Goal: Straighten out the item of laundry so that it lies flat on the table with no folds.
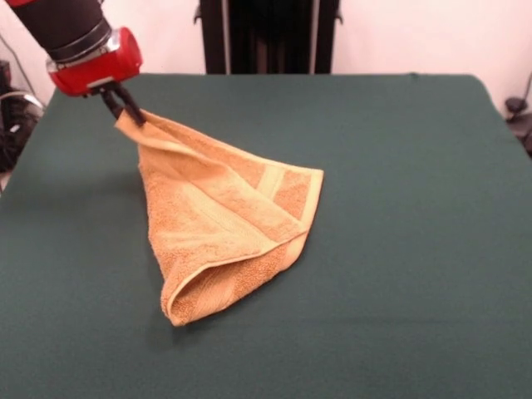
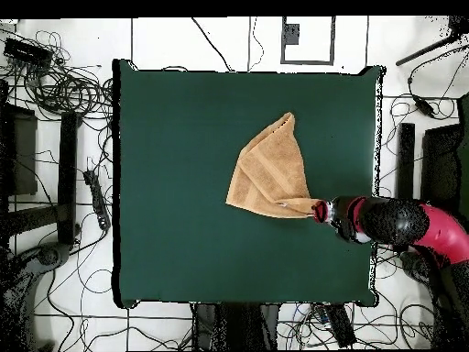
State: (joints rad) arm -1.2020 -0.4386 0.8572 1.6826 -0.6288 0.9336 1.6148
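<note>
The towel (image 1: 224, 220) is lifted by one corner and drapes down from that corner in a rough triangle, its lower part resting on the table (image 1: 399, 249) while the upper part hangs taut. It is plainly not flat: a layer is folded over across the middle, one ribbed border band shows on the side away from the held corner, and the lowest tip curls into a pocket. The gripper (image 1: 125, 104) is pinched shut on the topmost corner, its dark fingers closed around the cloth just below the red wrist. Taking the gripper as the landmark, the whole towel lies to one side of it — in the overhead view the cloth (image 2: 268, 172) fans away from the gripper (image 2: 316, 211) toward the table's middle, with its long axis running from the held corner out to the far tip on the side away from the robot's base. No part of the towel lies beyond the gripper toward the table's edge. I judge that the coming move turns on this: pulling the corner away from the bulk, along that axis, would likely drag the folded layer open, whereas lowering it in place would probably leave the folds.
</note>
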